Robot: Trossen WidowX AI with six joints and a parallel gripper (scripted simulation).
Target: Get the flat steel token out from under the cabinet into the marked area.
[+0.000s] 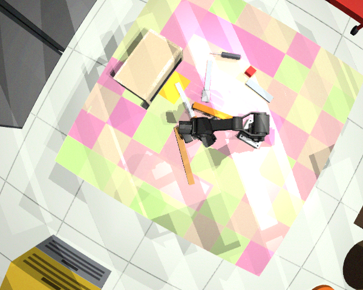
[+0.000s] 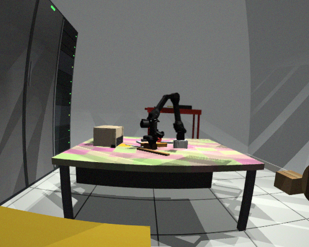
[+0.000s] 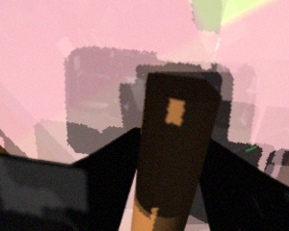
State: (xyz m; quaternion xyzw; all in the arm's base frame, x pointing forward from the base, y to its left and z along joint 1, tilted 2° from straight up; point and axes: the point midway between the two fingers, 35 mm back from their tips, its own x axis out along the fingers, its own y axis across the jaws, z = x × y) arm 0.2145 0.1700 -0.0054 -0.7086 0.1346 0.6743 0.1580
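My gripper [image 1: 181, 128] [image 2: 149, 139] [image 3: 169, 139] is shut on the orange-brown handle of a tool with a white blade. A long orange-brown stick slants away from the fingers, loose on the table. The tan box-shaped cabinet [image 1: 146, 65] [image 2: 107, 135] stands at the table's back left. The yellow marked area [image 1: 172, 90] lies in front of the cabinet, up and left of my gripper. The steel token is not in sight in any view.
A shorter orange bar [image 1: 210, 110] lies just behind my arm. Two white bars [image 1: 207, 80] [image 1: 259, 90], a red cube [image 1: 250, 70] and a dark screwdriver [image 1: 228, 55] lie further back. The arm's base [image 1: 253, 131] [image 2: 180, 143] stands on the right.
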